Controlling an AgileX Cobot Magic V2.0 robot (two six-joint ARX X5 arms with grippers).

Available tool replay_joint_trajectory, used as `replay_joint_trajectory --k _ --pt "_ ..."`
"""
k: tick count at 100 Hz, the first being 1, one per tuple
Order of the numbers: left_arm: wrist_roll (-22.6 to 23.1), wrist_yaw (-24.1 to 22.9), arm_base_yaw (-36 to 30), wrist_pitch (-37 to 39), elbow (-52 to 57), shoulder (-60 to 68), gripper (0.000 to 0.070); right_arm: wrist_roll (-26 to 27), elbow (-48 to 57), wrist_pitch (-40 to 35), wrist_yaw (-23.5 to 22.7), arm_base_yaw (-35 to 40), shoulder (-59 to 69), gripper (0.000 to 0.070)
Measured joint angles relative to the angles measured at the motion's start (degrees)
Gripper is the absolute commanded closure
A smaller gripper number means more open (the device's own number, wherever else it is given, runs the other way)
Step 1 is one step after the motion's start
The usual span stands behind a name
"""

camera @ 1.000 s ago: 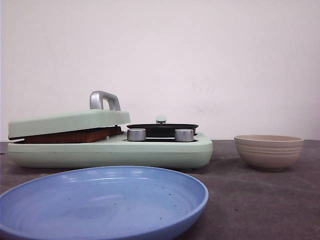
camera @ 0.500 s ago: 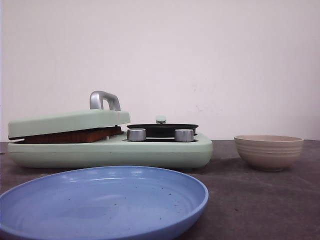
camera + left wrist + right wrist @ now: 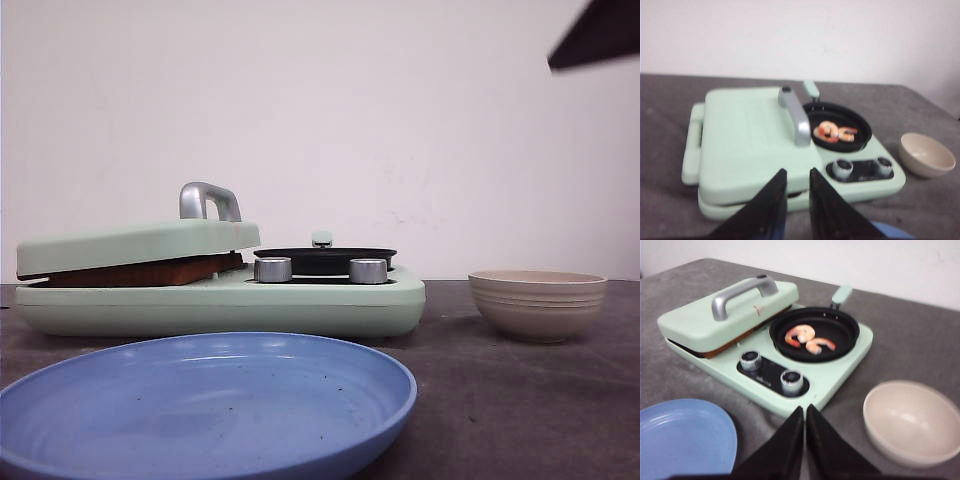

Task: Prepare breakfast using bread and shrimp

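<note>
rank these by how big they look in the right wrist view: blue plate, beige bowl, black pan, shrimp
1. blue plate, though it is cut off by the frame
2. beige bowl, which is nearer than the pan
3. black pan
4. shrimp

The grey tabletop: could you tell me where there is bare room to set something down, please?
Bare cloth lies between the mint-green breakfast maker and the beige ribbed bowl, and behind the bowl. The round blue plate is empty. The black pan holds shrimp.

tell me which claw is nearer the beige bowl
Right, probably. The right claw hovers high up, short of the beige bowl; the left claw hovers back in front of the breakfast maker, farther away.
</note>
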Motion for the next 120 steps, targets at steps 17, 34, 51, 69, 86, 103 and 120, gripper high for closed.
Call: replay_joint_trajectory --k 17,34,51,69,86,103,120 --pt "-1.44 -0.02 0.00 -1.14 -3.98 -5.55 0.0700 2.99 -7.56 0.90 0.22 0.00 -4.35 0.0699" --pt "-3.08 -3.41 0.00 -5.86 -4.92 -8.52 0.0700 3.63 -9.16 -0.33 1.38 0.00 -6.73 0.0699" --pt "-5.86 -8.09 0.00 -6.67 -5.22 -9.49 0.0700 3.93 -9.16 -0.42 1.46 0.00 -6.73 0.0700" --pt "-7.61 -8.59 0.00 -6.67 -5.22 -9.46 0.0700 4.22 -9.16 -0.37 1.46 0.00 -6.71 0.0699" --pt "-8.13 -8.59 0.00 -6.67 -5.22 -9.46 0.0700 4.22 -9.16 -0.15 1.46 0.00 -6.73 0.0699" --pt "-8.17 -8.59 0.00 -6.67 -5.22 -9.46 0.0700 4.24 -9.16 -0.13 1.46 0.00 -6.73 0.0700" --pt "-8.57 -8.59 0.00 -6.67 -5.22 -9.46 0.0700 4.22 -9.16 -0.13 1.46 0.00 -6.71 0.0700"
